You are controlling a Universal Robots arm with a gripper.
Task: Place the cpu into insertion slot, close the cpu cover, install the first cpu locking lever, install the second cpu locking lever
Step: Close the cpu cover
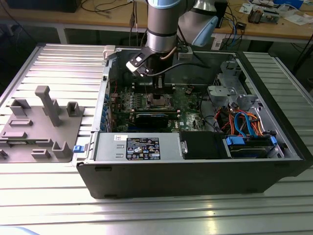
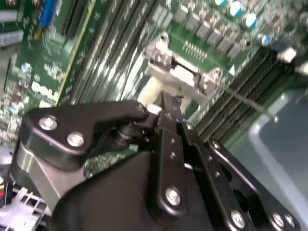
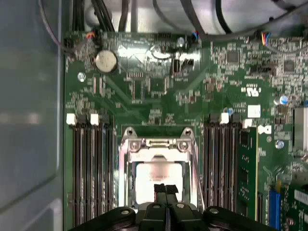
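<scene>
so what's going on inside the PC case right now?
The arm's end effector is down inside the open black computer case, shut, directly over the small square socket with a silvery metal rim on the green circuit board. The flat silver-grey square chip already lies in that socket. Whether the end effector touches it, I can't tell.

Overhead light glares off the metal table; the case interior lies dim.
</scene>
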